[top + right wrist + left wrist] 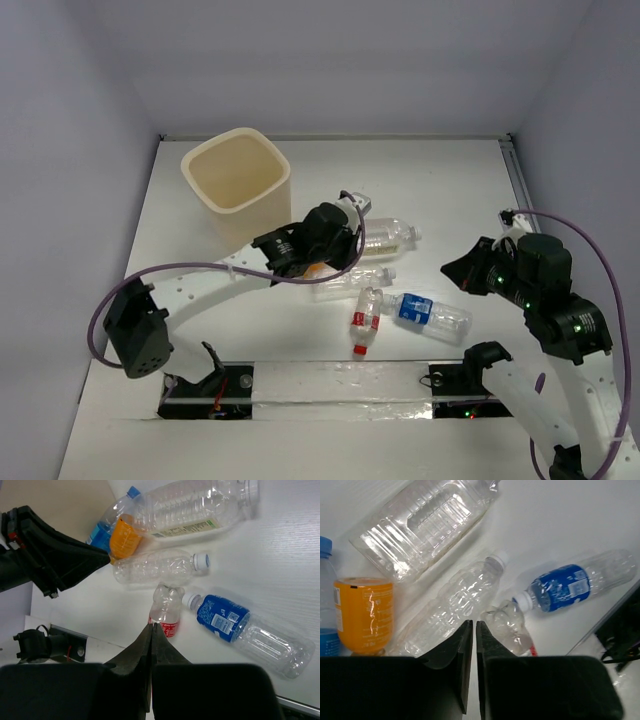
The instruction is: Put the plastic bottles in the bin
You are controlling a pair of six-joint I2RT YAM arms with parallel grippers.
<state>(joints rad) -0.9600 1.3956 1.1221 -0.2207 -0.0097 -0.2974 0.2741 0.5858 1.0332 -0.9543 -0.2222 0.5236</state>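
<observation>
Currently the bin (236,180) stands upright at the far left of the white tabletop (440,170), and the plastic bottles all lie outside it in a loose cluster to its right and nearer the arms.

The large clear bottle (385,238) lies farthest back on its side, its white cap pointing right. Just near of it lies an unlabelled clear bottle (350,283), also on its side. Nearer still, the red-labelled bottle (365,322) lies with its cap toward the near edge, and the blue-labelled bottle (425,312) lies just to its right, close against it.

The orange bottle (364,615) sits at the left of the cluster beside a blue-capped bottle (326,605); both are largely hidden under the left arm in the top view.

The left gripper (471,625) hangs over the cluster's left side with its fingers drawn together to a thin slit, holding nothing. The right gripper (151,627) hangs to the right of the bottles, its fingers pressed together and empty too, pointing toward the red-labelled bottle.
</observation>
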